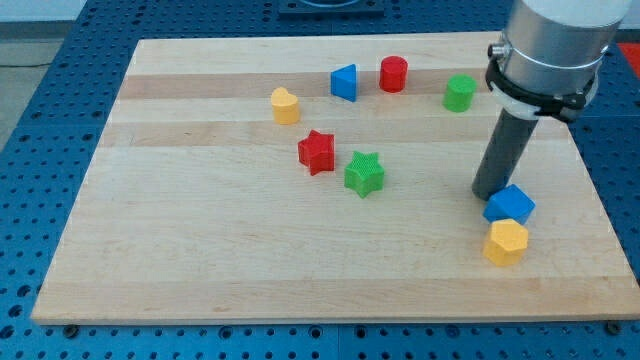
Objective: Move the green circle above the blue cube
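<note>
The counter [200, 250] is wide, and I have no jaws, only my tip [487, 193], touching the blue cube [510, 204]. The green circle [460, 92] sits well above it. Swinging up carelessly, I could drag the cube or the yellow hexagon [506, 241].

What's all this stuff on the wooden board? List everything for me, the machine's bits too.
wooden board: one, pale wood, on a blue perforated table
yellow heart: one, upper left of centre
blue triangle: one, near the view's top
red cylinder: one, right of the triangle
green circle: one, upper right
red star: one, centre
green star: one, touching or nearly touching the red star's lower right
blue cube: one, right side
yellow hexagon: one, directly below the cube
my tip: one dark rod, at the cube's left edge
</note>
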